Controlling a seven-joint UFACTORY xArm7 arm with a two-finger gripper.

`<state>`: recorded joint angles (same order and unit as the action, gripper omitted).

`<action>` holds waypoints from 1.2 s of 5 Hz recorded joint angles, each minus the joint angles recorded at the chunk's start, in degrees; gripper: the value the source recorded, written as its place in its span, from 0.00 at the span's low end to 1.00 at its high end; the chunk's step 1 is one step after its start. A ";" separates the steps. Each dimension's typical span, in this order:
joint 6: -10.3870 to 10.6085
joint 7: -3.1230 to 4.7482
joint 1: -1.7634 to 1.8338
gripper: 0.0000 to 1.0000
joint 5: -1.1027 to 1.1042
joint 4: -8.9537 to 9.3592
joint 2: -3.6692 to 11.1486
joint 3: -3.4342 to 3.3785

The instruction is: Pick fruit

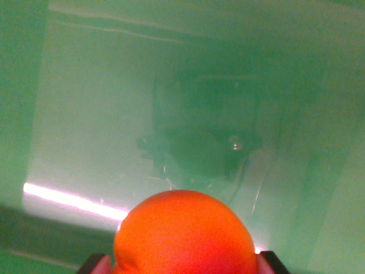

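Gripping orange fruit (185, 234), end effector (183, 264) overhangs green bin (85, 114).

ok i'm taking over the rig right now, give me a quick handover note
Gripper: jaws shut on the orange fruit, one dark fingertip showing at each side of it at the bottom of the wrist view.
Where: fruit is held over the glossy green bin floor, which reflects the arm.
Done: fruit is picked and gripped.
Left: fruit is lifted off the floor but not yet set down; no drop-off spot is in view.
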<state>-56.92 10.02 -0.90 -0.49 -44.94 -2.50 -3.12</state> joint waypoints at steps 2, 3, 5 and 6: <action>-2.57 0.04 -0.01 1.00 -0.04 -1.48 -1.08 0.02; -5.17 0.07 -0.02 1.00 -0.09 -2.99 -2.18 0.04; -7.88 0.11 -0.03 1.00 -0.14 -4.55 -3.33 0.06; -7.88 0.11 -0.03 1.00 -0.14 -4.55 -3.33 0.06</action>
<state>-64.80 10.13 -0.94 -0.62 -49.49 -5.83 -3.07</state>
